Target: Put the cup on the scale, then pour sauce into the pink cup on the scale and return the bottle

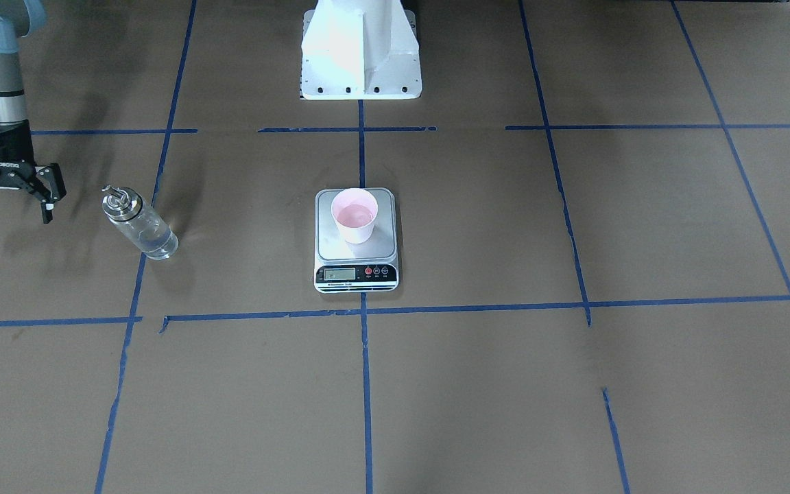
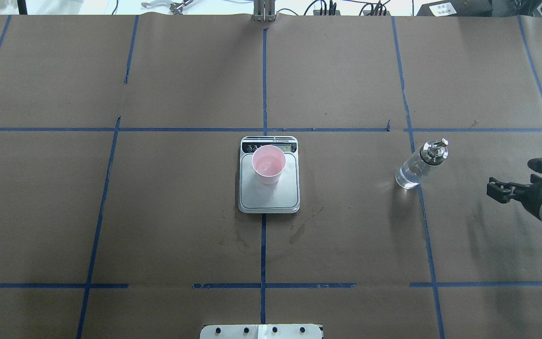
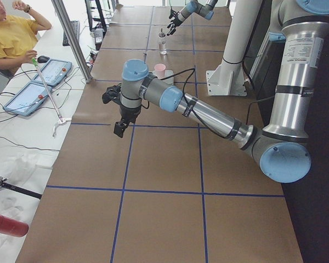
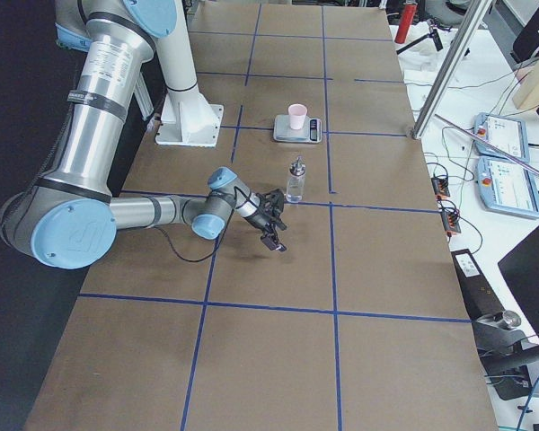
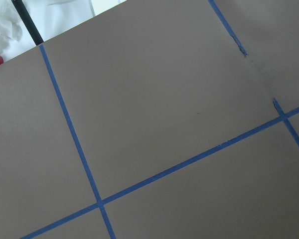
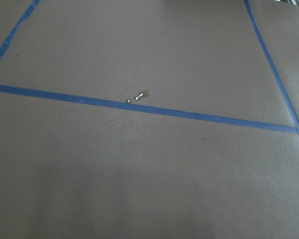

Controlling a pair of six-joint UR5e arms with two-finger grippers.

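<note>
The pale pink cup [image 1: 354, 214] stands upright on the steel scale [image 1: 356, 271] at the table's middle; both also show in the overhead view, cup [image 2: 268, 164] on scale [image 2: 269, 200]. The clear glass bottle [image 1: 140, 223] with its metal spout stands on the paper, clear sauce in its lower part; it also shows overhead [image 2: 419, 165]. My right gripper [image 1: 15, 214] hangs open and empty beside the bottle, apart from it. My left gripper [image 3: 118, 112] hovers over bare paper far from the scale; it is open. Both wrist views show mostly paper and tape.
Brown paper with a blue tape grid covers the table. The white robot base [image 1: 361, 51] stands behind the scale. Damp stains [image 2: 299, 230] mark the paper near the scale. A person in yellow [image 3: 11, 33] and tablets [image 3: 44, 82] are past the table edge opposite the robot base.
</note>
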